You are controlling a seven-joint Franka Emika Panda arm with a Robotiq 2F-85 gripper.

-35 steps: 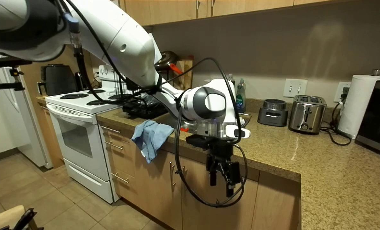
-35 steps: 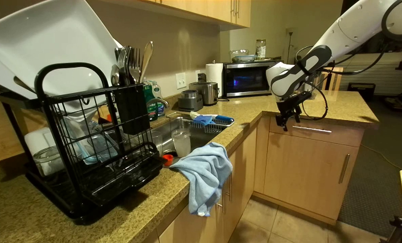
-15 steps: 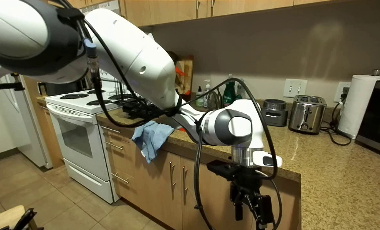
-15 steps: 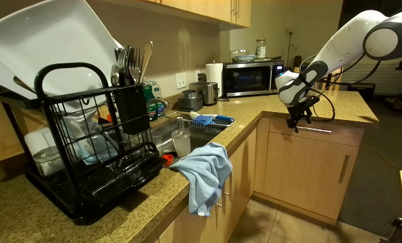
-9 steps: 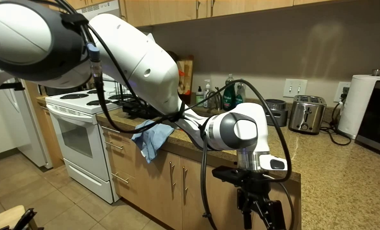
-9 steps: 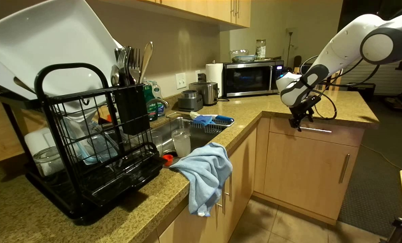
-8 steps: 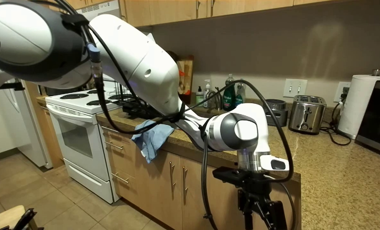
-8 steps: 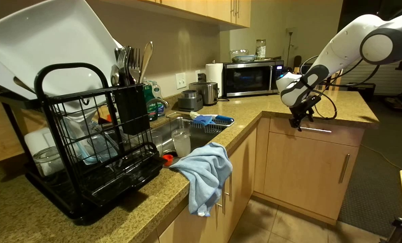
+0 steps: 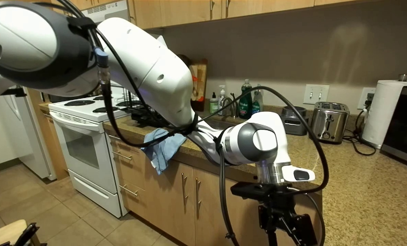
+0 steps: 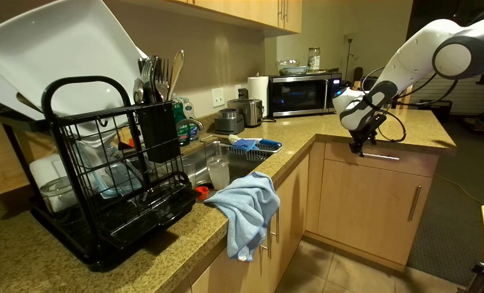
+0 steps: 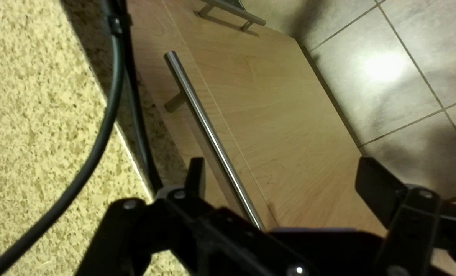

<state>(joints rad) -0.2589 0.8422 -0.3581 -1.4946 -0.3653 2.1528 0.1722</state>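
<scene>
The gripper [image 11: 283, 182] is held with its fingers [image 11: 195, 178] spread wide, nothing gripped, near the handle [image 11: 212, 138] of a drawer [image 10: 413, 165] beneath the table [image 11: 40, 145]. With 12 o'clock at the top of the wrist view, the handle is seen slanting from 11 toward 5 o'clock, its lower end hidden by the gripper; it is framed between the fingers, nearer the one at 9 o'clock. In an exterior view the gripper is seen at the handle's 9 o'clock end; whether contact is made cannot be told. If the gripper were shifted toward 9 o'clock in the wrist view, the table's overhanging edge could be struck, since a finger is shown close to it. If the fingers were drawn together from here, the handle could be met by one finger first and knocked or missed, being off-centre and slanted; with only its tips engaged, a smooth metal bar could be lost. The cable [image 11: 117, 73], looped along the edge at 10 o'clock, could be snagged there or on the handle's end if the wrist were turned.
</scene>
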